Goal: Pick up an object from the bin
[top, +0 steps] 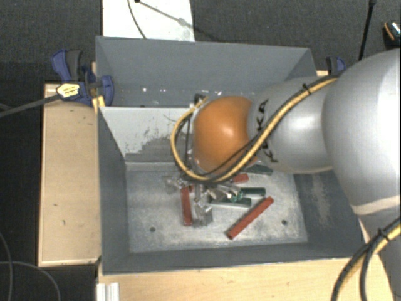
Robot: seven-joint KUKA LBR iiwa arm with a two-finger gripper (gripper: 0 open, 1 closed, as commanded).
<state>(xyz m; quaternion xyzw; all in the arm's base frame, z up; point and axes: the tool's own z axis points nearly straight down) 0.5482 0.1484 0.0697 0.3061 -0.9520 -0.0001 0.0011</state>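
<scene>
Bin (148, 232), grey metal, contents few. My hand (202, 214): lowered to the bin floor near its middle, below my orange wrist cover (219, 133); whether it is wide or narrow, I cannot tell. Red stick (186, 207): lying just beside my hand on the side toward the bin's left wall, one end pointing at the front edge. Red bar (249, 218): slanted, right of my hand, apart from it. Green piece (243, 195): dark, behind the red bar, partly under my wrist.
</scene>
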